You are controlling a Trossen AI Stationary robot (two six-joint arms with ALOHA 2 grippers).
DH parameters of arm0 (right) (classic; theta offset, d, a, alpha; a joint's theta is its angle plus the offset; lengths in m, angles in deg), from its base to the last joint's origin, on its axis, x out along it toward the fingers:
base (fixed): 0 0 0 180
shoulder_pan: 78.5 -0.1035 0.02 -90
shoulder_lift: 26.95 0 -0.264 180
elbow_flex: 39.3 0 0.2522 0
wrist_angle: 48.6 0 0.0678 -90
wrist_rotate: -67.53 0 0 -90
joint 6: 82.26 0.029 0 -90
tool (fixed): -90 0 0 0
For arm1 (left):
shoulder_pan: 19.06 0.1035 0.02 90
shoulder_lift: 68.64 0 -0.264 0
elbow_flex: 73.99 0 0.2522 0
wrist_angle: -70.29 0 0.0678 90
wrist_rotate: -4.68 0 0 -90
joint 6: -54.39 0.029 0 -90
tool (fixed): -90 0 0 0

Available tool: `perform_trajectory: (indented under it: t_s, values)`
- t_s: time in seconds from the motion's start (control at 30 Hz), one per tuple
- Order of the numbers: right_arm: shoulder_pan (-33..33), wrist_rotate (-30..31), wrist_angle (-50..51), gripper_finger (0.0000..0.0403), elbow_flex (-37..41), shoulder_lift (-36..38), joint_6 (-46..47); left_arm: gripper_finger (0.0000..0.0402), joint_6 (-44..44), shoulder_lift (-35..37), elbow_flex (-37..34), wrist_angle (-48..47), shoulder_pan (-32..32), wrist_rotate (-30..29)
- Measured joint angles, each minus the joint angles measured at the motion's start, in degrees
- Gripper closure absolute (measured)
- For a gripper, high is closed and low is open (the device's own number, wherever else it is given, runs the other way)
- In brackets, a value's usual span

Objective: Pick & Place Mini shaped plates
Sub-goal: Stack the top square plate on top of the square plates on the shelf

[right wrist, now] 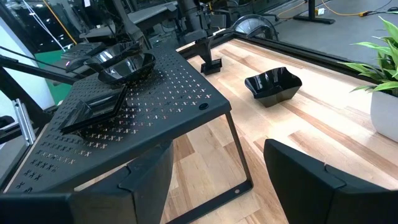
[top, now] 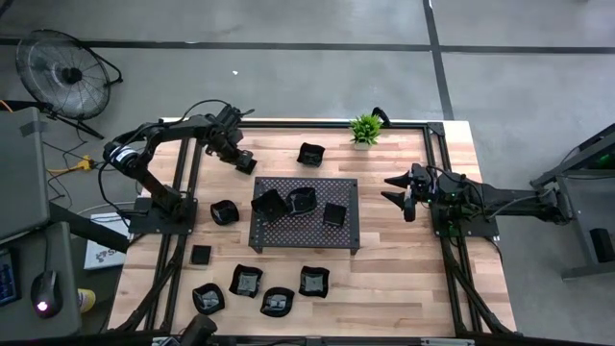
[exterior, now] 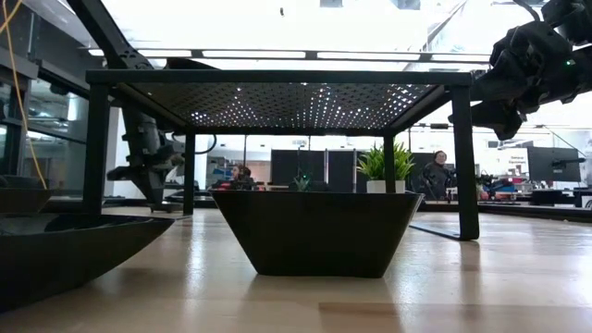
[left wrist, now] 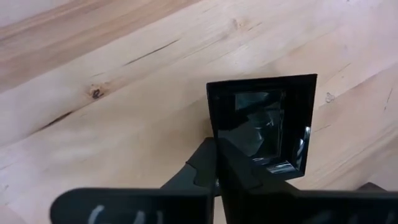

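Wooden table [top: 404, 259], perforated tray [top: 306, 213] at centre holding three mini shaped plates. My left gripper [left wrist: 217, 158] is clamped on the rim of a square plate [left wrist: 264, 124] at the far left. My right gripper [top: 399, 189] hovers partly open, empty, right of the tray.

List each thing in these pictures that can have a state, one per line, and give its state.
Left claw: shut on a small square black plate, near the table's far left.
Right claw: open, empty, hovering right of the tray.
Perforated tray: standing on its legs, three black plates on top.
Wavy-rimmed plate: upright on the table beyond the tray.
Potted plant: upright at the far edge.
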Motion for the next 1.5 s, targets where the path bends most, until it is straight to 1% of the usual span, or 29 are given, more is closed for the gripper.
perform_trajectory:
  t_s: [0.13, 0.27, 0.57, 0.77, 0.9, 1.17, 1.37, 1.5]
  values:
    - [0.0, 0.0, 0.0, 0.0157, 0.0, 0.0, 0.0, 0.04, 0.8, 0.2, 1.2, -0.9, 0.0, 0.6]
    - [0.0, 0.0, 0.0, 0.0157, 0.0, 0.0, 0.0, 0.0401, 1.6, 2.0, 3.5, -0.9, 0.0, 0.5]
    - [0.0, 0.0, 0.0, 0.0157, 0.0, 0.0, 0.0, 0.0401, 1.8, 6.2, 10.8, -4.5, 0.0, -0.8]
    - [0.0, 0.0, 0.0, 0.0157, 0.0, 0.0, 0.0, 0.0401, 1.2, 8.1, 15.6, -6.0, -0.4, 1.6]
    - [0.0, 0.0, 0.0, 0.0157, 0.0, 0.0, 0.0, 0.0401, -0.9, 9.2, 18.2, -6.6, -1.8, 1.5]
    - [0.0, 0.0, 0.0, 0.0157, 0.0, 0.0, 0.0, 0.0401, -5.1, 10.1, 22.2, -6.3, -7.0, 1.2]
    - [0.0, 0.0, 0.0, 0.0157, 0.0, 0.0, 0.0, 0.0401, -10.4, 10.1, 22.6, -3.6, -13.5, -1.3]
    - [0.0, 0.0, 0.0, 0.0157, 0.0, 0.0, 0.0, 0.0401, -14.6, 10.1, 22.6, -2.6, -18.3, -4.7]
